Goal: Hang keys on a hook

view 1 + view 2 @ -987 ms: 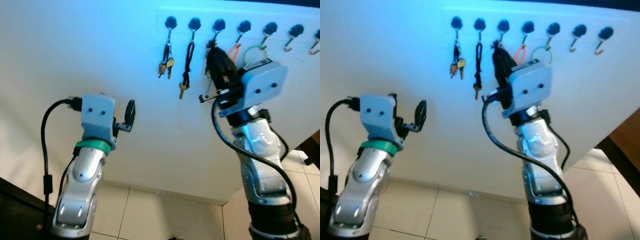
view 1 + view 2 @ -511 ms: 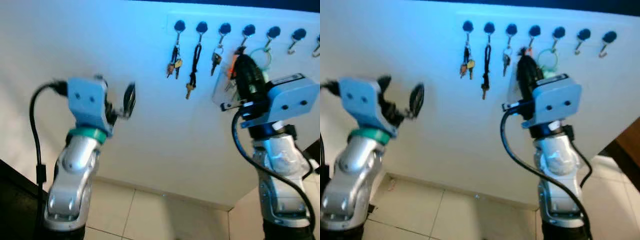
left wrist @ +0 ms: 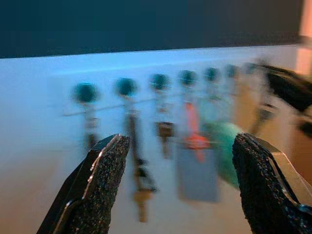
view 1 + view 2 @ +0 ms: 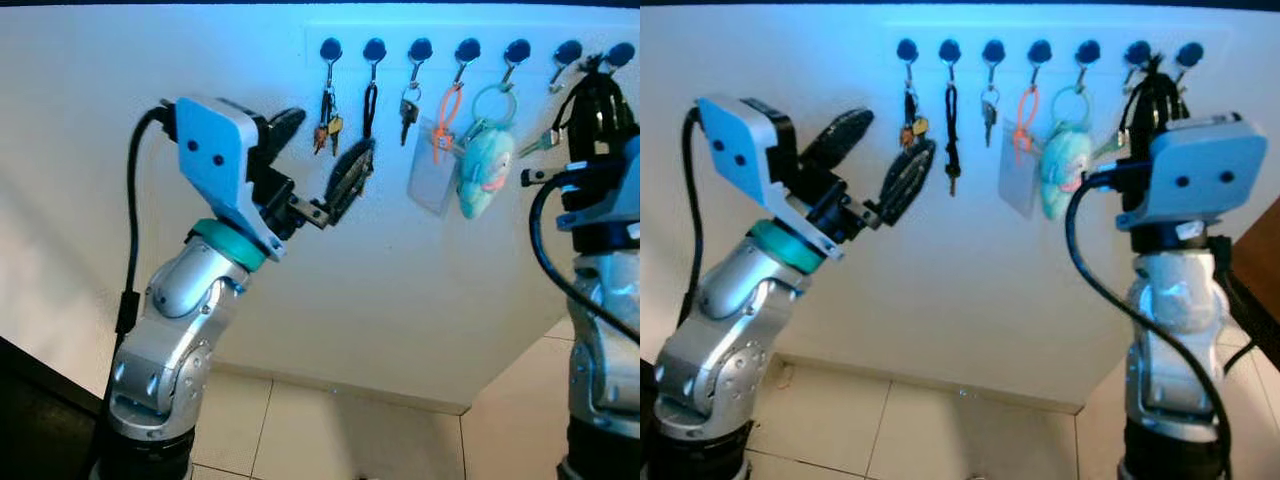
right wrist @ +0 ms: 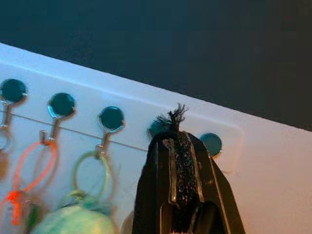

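A row of round black hooks [image 4: 467, 48] runs along the top of the white wall panel. My right gripper [image 4: 597, 100] is shut on a black key lanyard [image 5: 175, 119], whose frayed end sticks out above the fingertips. It is raised in front of the sixth hook [image 4: 568, 50]. A silvery key [image 4: 540, 145] dangles beside it. My left gripper [image 4: 320, 155] is open and raised by the first two hooks, beside a hanging key bunch [image 4: 327, 125]. One of its fingers [image 4: 350, 180] covers the lower part of a black lanyard [image 4: 370, 100]. The left wrist view is blurred.
On the other hooks hang a single key [image 4: 407, 105], an orange loop with a clear card holder [image 4: 433, 165] and a green ring with a teal plush [image 4: 485, 165]. The last hook [image 4: 620, 52] looks bare. Beige floor tiles [image 4: 330, 430] lie below the wall.
The view has shifted. My right gripper has moved right along the hook row, from around the third hook to the sixth. My left arm has risen to the first hooks.
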Available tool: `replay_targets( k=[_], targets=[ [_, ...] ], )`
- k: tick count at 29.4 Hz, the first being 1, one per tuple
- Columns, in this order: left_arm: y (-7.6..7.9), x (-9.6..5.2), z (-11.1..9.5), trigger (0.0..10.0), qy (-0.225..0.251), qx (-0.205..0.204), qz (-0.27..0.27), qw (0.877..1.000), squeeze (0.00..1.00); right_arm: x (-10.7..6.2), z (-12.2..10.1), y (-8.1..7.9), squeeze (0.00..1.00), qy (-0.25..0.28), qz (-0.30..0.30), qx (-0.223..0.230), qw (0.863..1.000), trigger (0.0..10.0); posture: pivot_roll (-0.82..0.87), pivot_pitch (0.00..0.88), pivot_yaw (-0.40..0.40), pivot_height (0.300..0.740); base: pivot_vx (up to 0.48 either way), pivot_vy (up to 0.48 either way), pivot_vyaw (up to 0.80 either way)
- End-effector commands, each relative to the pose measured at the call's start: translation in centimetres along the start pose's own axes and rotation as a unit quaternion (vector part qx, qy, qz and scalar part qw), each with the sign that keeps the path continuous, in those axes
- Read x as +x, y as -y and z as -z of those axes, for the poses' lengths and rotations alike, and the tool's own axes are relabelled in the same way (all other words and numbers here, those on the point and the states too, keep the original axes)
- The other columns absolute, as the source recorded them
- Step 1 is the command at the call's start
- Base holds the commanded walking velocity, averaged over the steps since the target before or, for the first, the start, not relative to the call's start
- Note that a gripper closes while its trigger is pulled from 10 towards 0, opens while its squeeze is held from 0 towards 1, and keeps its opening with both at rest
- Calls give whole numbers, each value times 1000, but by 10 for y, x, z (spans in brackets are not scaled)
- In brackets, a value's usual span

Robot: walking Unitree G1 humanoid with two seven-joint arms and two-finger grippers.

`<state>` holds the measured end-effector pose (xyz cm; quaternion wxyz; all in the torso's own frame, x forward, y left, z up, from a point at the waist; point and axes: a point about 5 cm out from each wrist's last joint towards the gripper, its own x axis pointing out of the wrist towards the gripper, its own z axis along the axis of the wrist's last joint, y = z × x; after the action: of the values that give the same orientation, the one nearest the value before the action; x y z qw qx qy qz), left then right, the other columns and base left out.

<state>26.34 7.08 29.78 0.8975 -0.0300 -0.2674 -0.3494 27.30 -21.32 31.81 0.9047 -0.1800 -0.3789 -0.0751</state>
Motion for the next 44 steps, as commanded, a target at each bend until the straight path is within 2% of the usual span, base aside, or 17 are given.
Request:
replay_targets(
  k=[1,5,8,13,32,44],
  targets=[
    [8,-2,2,10000,-13,-5,42,999,0,2,4,5,0,-15,3,10,1000,10000,-214,88,142,740,0,0,0],
    [9,-1,2,10000,-17,2,55,998,0,1,12,9,0,-42,2,3,999,10000,-214,88,145,740,0,0,0],
    [13,-4,7,10000,-37,19,91,995,0,2,17,11,0,-61,-11,3,998,10000,-214,88,146,740,0,0,0],
    [11,-5,8,10000,-42,23,90,995,0,-1,20,9,0,-68,-25,5,997,10000,-217,90,145,740,0,0,0],
    [14,-8,9,10000,-43,15,89,995,0,6,13,1,0,-44,-75,9,996,10000,-213,79,130,740,0,0,0],
    [14,-8,9,10000,-44,12,89,995,0,7,1,4,0,-4,-56,-3,998,10000,-216,77,132,740,0,0,0]
  ],
)
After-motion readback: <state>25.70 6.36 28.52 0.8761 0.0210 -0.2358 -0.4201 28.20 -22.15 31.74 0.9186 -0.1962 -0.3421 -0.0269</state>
